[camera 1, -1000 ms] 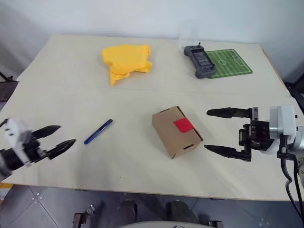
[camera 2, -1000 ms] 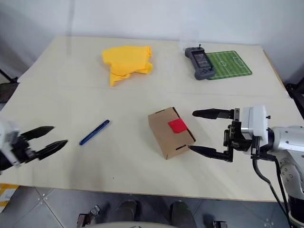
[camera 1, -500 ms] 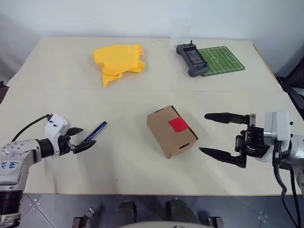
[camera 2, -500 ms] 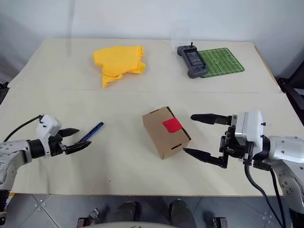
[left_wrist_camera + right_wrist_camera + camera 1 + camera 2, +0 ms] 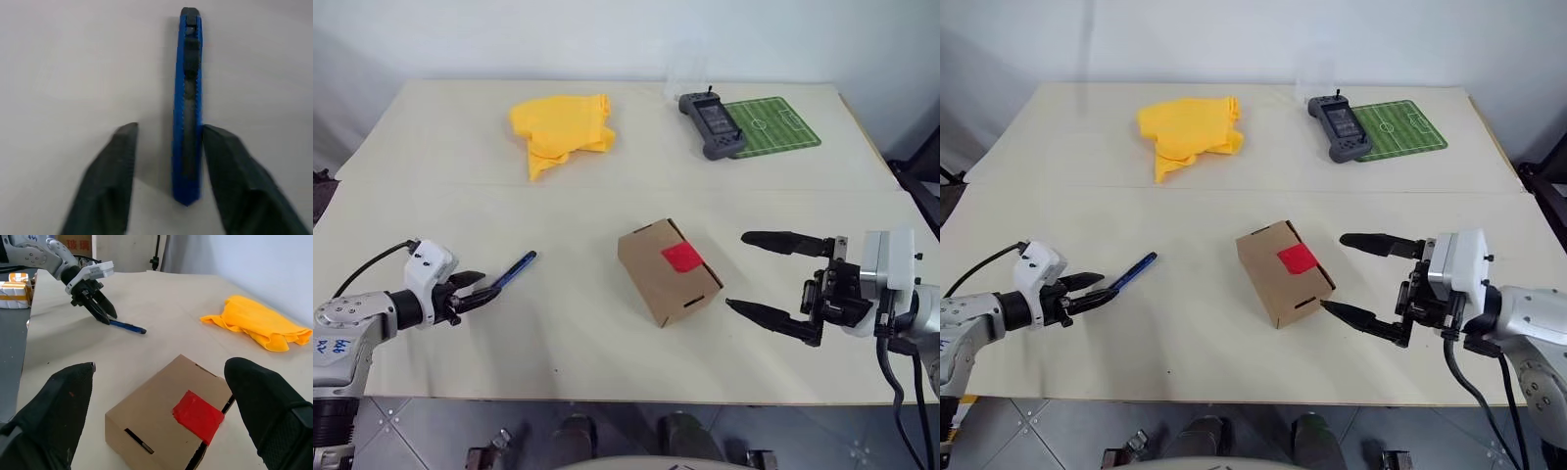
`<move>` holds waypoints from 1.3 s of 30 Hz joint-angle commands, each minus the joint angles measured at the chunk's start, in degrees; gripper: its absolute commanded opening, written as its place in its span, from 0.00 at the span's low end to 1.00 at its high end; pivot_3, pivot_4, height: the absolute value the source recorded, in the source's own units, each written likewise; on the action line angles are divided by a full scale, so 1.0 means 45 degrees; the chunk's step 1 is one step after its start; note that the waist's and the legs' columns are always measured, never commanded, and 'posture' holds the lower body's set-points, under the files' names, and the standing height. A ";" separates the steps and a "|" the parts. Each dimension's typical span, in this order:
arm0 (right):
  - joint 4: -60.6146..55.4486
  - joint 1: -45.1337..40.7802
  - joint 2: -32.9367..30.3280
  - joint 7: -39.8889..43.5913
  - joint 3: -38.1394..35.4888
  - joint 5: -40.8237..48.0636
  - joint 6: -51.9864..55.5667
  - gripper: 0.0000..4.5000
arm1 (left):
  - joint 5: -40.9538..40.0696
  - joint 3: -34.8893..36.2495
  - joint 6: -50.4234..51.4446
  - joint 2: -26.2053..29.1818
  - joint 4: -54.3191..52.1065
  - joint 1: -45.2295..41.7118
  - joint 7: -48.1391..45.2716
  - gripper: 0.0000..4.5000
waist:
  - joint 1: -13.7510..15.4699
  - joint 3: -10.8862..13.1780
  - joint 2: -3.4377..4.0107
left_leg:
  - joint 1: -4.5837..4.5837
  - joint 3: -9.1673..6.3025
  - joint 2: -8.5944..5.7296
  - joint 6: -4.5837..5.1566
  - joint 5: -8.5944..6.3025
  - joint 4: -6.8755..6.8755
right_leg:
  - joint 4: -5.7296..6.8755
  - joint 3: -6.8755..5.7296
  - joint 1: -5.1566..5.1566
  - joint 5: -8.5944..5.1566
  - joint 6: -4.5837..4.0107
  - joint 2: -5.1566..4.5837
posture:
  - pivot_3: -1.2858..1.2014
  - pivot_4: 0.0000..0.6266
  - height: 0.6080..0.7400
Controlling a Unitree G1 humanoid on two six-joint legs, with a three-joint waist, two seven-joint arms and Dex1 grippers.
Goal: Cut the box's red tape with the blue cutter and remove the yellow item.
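The table (image 5: 431,147) carries everything, and both arms reach over its near edge. The right gripper (image 5: 771,277) is held level and points toward the box (image 5: 668,270) from the right side; its two black fingers (image 5: 781,239) stand wide apart, with nothing between them, and the lower tip is just beside the box corner, not touching as far as I can see. The left gripper (image 5: 485,291) lies low near the table, pointing to the right and a little forward. Its fingers are narrowed around the near end of the blue cutter (image 5: 188,105); in the left wrist view one finger (image 5: 230,166) seems to touch the cutter's side, while a gap is left at the other finger, so I cannot tell if it is really gripped.

The box sits closed near the table's middle, with the red tape (image 5: 683,258) on its top edge. Far behind lie a yellow cloth (image 5: 563,127), a green mat (image 5: 778,119) and a grey handheld controller (image 5: 710,123) beside the mat.
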 commanded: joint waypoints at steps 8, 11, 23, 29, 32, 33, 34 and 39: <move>-0.0602 -0.0230 -0.0114 -0.0274 -0.0152 0.0404 0.0154 1.00 | 0.0293 -0.0956 -0.0285 -0.0163 0.0448 0.0304 -0.0622 0.20 | 0.0019 -0.0053 0.0089 | 0.0000 -0.0001 -0.0007 0.0007 -0.0003 0.0001 | -0.0002 -0.0001 0.0004 0.0000 0.0001 0.0002 | 0.52 0.24 1.00; -0.0608 -0.0249 -0.0095 -0.0309 -0.0119 0.0402 0.0182 1.00 | 0.0259 -0.1042 -0.0308 -0.0129 0.0465 0.0265 -0.0773 0.09 | 0.0018 -0.0059 0.0100 | 0.0000 -0.0001 -0.0011 0.0010 -0.0003 0.0000 | -0.0002 -0.0002 0.0006 0.0000 0.0001 0.0004 | 0.52 0.24 1.00; -0.0695 -0.0046 -0.0454 0.0067 -0.0319 0.0910 0.0754 1.00 | -0.0617 -0.1055 -0.1380 0.0323 -0.1786 -0.0253 -0.2654 0.09 | 0.0052 -0.0044 0.0075 | -0.0015 -0.0010 -0.0016 0.0015 -0.0002 0.0006 | -0.0009 -0.0016 0.0008 0.0002 0.0005 0.0008 | 0.52 0.24 1.00; -0.1322 0.0706 -0.1421 0.0360 -0.0520 0.1724 0.1962 1.00 | -0.1117 -0.3462 -0.0533 0.2078 -0.5480 -0.0993 -0.5556 0.09 | 0.0060 -0.0030 0.0053 | -0.0032 -0.0015 -0.0004 0.0012 -0.0001 0.0003 | -0.0033 -0.0017 0.0009 0.0002 0.0004 0.0010 | 0.52 0.24 1.00; -0.1615 0.1429 -0.1524 0.0464 -0.0508 0.1282 0.1915 1.00 | -0.0792 -0.4697 0.0274 0.1729 -0.6260 -0.1563 -0.5072 0.09 | 0.0051 -0.0030 0.0054 | -0.0031 -0.0009 -0.0009 0.0021 -0.0001 0.0004 | -0.0033 -0.0013 0.0014 0.0002 0.0005 0.0045 | 0.52 0.24 1.00; -0.1684 0.1729 -0.1561 0.0438 -0.0520 0.1133 0.1983 1.00 | -0.0568 -0.5201 0.0477 0.1581 -0.6427 -0.1753 -0.4940 0.09 | 0.0035 -0.0028 0.0049 | -0.0033 -0.0009 -0.0009 0.0027 -0.0003 0.0007 | -0.0034 -0.0011 0.0014 0.0002 0.0005 0.0055 | 0.52 0.24 1.00; -0.1725 0.2044 -0.1594 0.0394 -0.0519 0.0911 0.2038 1.00 | -0.0269 -0.5698 0.0535 0.1353 -0.6499 -0.1984 -0.4777 0.09 | 0.0029 -0.0027 0.0049 | -0.0033 -0.0004 -0.0008 0.0031 -0.0004 0.0008 | -0.0034 -0.0002 0.0013 0.0002 0.0005 0.0065 | 0.52 0.24 1.00; -0.1842 0.3225 -0.1727 0.0537 -0.0329 -0.0294 0.1764 0.96 | 0.1118 -0.7325 0.1176 0.0006 -0.6082 -0.3291 -0.3439 0.09 | 0.0053 -0.0016 0.0029 | -0.0037 0.0000 -0.0004 0.0040 -0.0007 0.0034 | -0.0028 0.0023 0.0015 0.0007 0.0014 0.0094 | 0.52 0.24 1.00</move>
